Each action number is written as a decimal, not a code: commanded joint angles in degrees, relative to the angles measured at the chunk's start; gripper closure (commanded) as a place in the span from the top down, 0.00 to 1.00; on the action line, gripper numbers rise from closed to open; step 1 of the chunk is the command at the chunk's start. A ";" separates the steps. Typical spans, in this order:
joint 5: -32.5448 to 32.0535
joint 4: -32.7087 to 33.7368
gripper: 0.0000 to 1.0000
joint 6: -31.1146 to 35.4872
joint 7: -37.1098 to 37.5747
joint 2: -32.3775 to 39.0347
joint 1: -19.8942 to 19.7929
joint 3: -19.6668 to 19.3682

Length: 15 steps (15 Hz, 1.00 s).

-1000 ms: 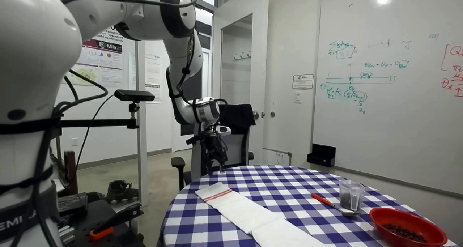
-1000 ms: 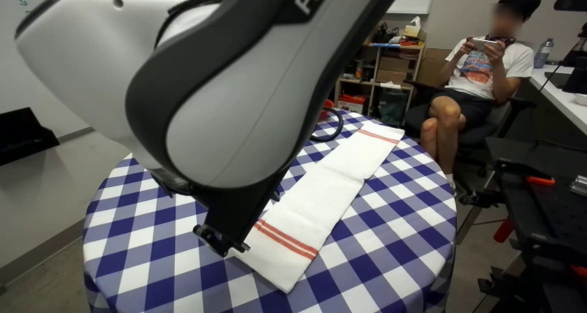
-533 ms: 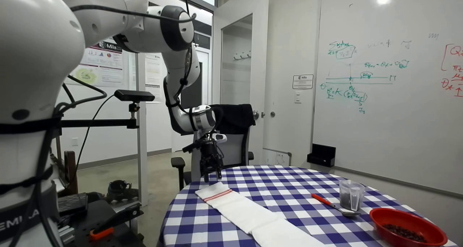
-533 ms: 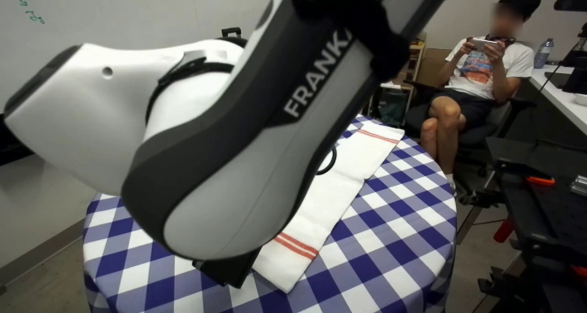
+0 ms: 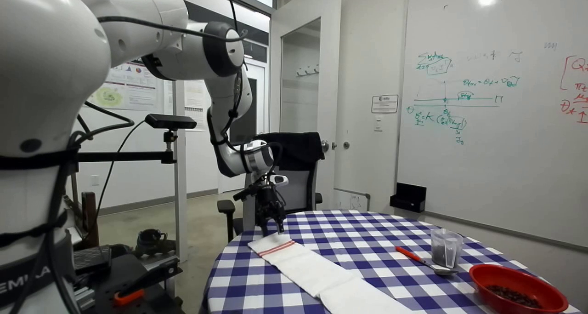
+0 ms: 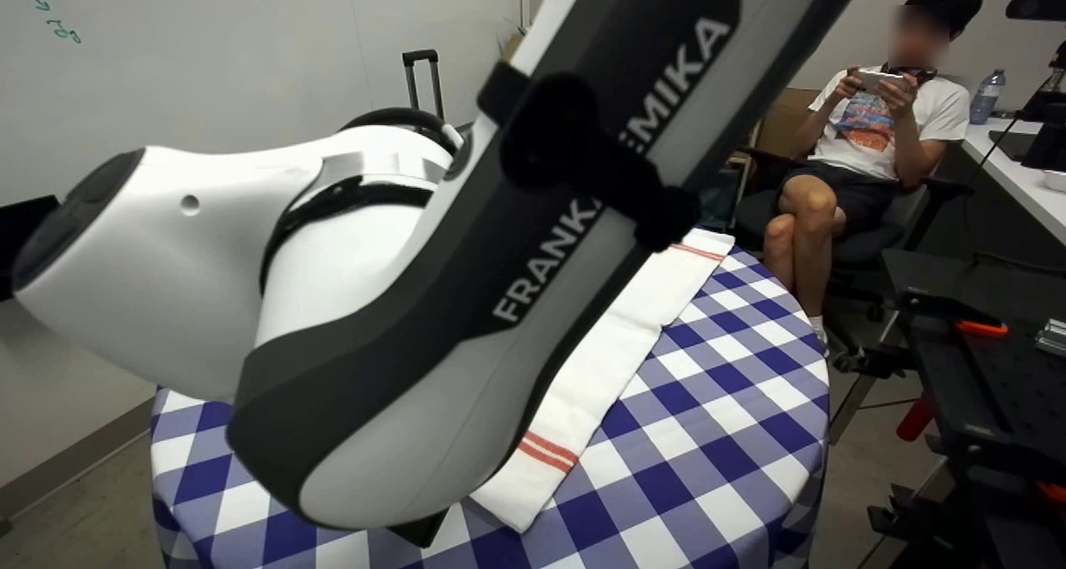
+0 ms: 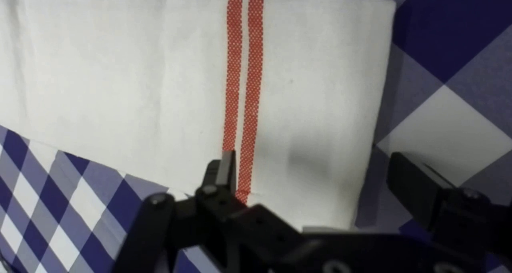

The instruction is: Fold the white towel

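The white towel (image 5: pixel 308 268) lies flat and long across the checked table. It has paired red stripes near its ends. In an exterior view (image 6: pixel 616 344) the arm covers part of it. My gripper (image 5: pixel 273 231) points down at the towel's far striped end. In the wrist view my gripper (image 7: pixel 314 163) is open and empty. One finger is over the red stripes of the towel (image 7: pixel 312 65), and the other is past its end edge, over the tablecloth. A shadow falls on the towel between the fingers. I cannot tell whether the fingertips touch the cloth.
The round table has a blue-and-white checked tablecloth (image 5: pixel 367 233). A red bowl (image 5: pixel 519 284) with dark bits, a clear cup (image 5: pixel 445 249) and a red-handled spoon (image 5: pixel 420 260) stand on it. A chair (image 5: pixel 294 185) is behind the gripper. A person (image 6: pixel 866 136) sits beyond the table.
The arm and gripper have moved down, so the gripper is now close above the towel's striped end. The towel has not moved.
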 commanded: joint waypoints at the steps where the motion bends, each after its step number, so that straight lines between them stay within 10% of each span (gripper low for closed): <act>1: -0.05 3.62 0.69 -1.31 0.07 2.44 1.18 -1.50; 10: 0.50 5.13 0.01 -2.12 -0.02 3.14 0.93 -1.77; 15: 0.41 3.90 0.01 -1.70 -0.49 1.65 1.09 -1.40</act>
